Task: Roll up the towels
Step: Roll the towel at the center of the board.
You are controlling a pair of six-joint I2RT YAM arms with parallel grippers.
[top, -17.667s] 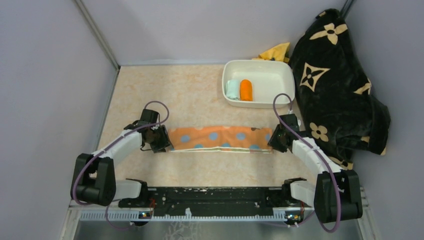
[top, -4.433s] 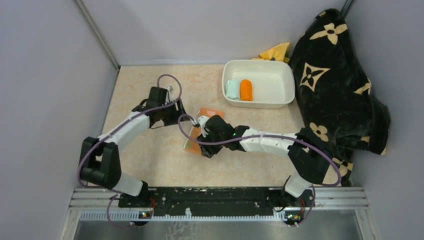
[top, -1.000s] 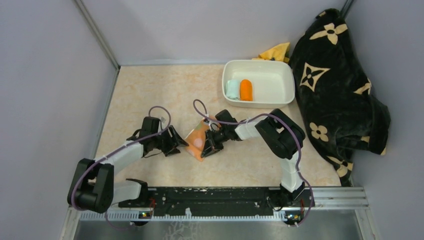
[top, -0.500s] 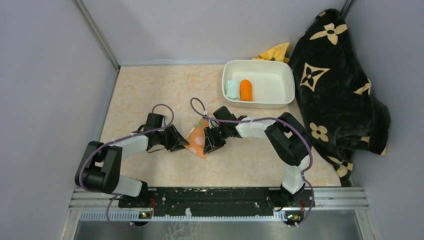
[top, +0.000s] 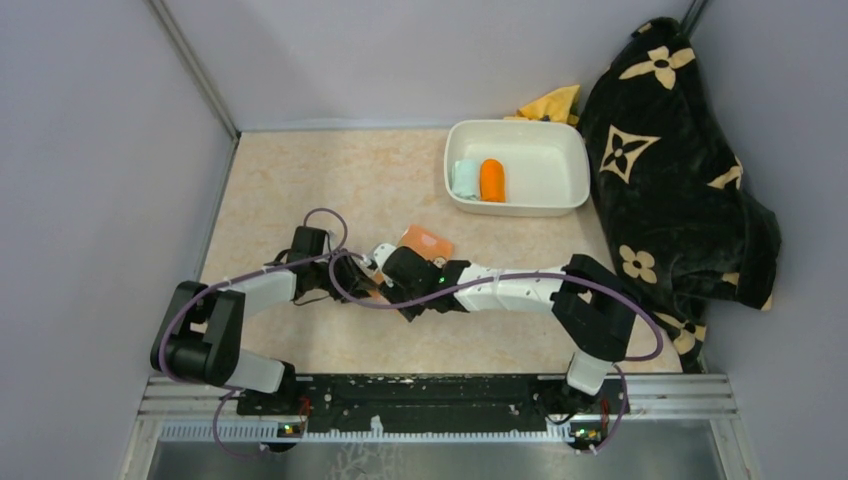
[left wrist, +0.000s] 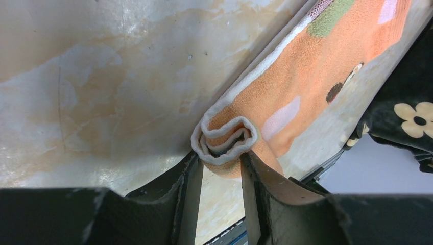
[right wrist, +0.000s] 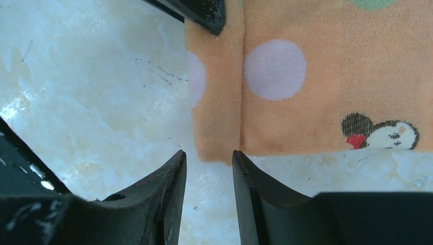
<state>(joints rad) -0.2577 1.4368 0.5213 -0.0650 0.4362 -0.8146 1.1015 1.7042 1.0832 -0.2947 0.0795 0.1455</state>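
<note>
Orange dotted towel (top: 425, 242), mid-frame from above, sits with its rolled end pinched by the left gripper (left wrist: 219, 176), the right gripper (right wrist: 208, 171) empty and part-open at its edge; a tug could unwind the loose coil.

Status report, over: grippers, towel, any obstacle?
Left gripper shut on rolled end of dotted towel. Right gripper open at its edge. Mint towel, orange towel rolled in tub. Grippers close together; no other obstacle.

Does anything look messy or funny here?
The dotted towel looks unfinished. Only one end is rolled, and that roll is loose and squashed flattish in the left gripper. The rest lies unrolled.
</note>
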